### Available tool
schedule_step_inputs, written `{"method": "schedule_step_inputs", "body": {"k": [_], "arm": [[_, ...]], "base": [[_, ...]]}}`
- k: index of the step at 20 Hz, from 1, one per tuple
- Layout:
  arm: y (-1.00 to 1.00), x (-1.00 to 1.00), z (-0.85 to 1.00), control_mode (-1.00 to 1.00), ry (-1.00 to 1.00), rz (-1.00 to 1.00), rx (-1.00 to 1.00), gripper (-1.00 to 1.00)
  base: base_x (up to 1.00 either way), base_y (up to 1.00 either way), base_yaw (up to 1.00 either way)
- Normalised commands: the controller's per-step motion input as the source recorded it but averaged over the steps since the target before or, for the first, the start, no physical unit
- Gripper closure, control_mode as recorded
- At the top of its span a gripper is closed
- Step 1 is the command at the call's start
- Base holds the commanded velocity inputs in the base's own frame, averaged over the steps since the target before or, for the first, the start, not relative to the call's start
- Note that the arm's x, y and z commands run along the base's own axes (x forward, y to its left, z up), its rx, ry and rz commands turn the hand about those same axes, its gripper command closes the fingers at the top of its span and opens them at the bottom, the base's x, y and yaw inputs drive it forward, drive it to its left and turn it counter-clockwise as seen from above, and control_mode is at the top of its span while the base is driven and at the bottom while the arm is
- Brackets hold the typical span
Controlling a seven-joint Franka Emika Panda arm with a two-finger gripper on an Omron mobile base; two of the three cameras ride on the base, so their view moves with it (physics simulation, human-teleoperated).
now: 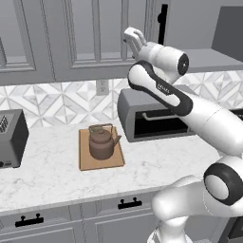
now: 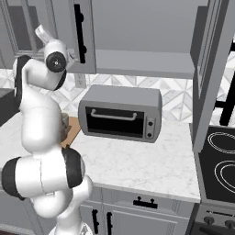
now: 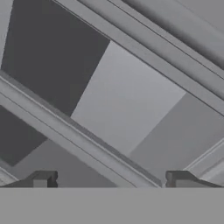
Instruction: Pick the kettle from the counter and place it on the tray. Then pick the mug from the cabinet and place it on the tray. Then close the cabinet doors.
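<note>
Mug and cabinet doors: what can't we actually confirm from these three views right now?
- Mug: I can't find it; in the right base view the arm hides most of the tray.
- Cabinet doors: the left door runs past the left base view's top edge, and the right door past the right base view's, so how far they stand open is unclear.
- Tool: open in the hand view, nothing between the tips; the grey panels ahead can't be identified.

kettle (image 1: 101, 142) dull brown metal look, tray (image 1: 85, 159) under it matte light wood; counter (image 1: 47, 175) smooth white marble-ish; cabinet doors (image 1: 90, 38) by gripper matte grey paint.
</note>
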Motion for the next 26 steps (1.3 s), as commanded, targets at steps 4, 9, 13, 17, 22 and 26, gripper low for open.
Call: {"method": "schedule_step_inputs", "body": {"k": [4,9,13,17,22,26], "arm": [[0.18,0.68,0.00,-1.00,0.25,0.07,0.00,-1.00],[0.25,0.57,-0.02,-1.00,0.24,0.00,0.00,-1.00],[0.21,-0.11,0.00,-1.00,0.10,0.00,0.00,-1.00],[0.01,-0.84,0.00,-1.00,0.00,0.00,0.00,-1.00],[0.00,-0.97,-0.08,-1.00,0.00,0.00,0.00,-1.00],[0.00,-0.61,-0.42,-1.00,0.01,-0.01,0.00,-1.00]], "base": [[0.00,0.00,0.00],[0.00,0.00,0.00],[0.00,0.00,0.00],[0.00,0.00,0.00],[0.00,0.00,0.00],[0.00,0.00,0.00]]}}
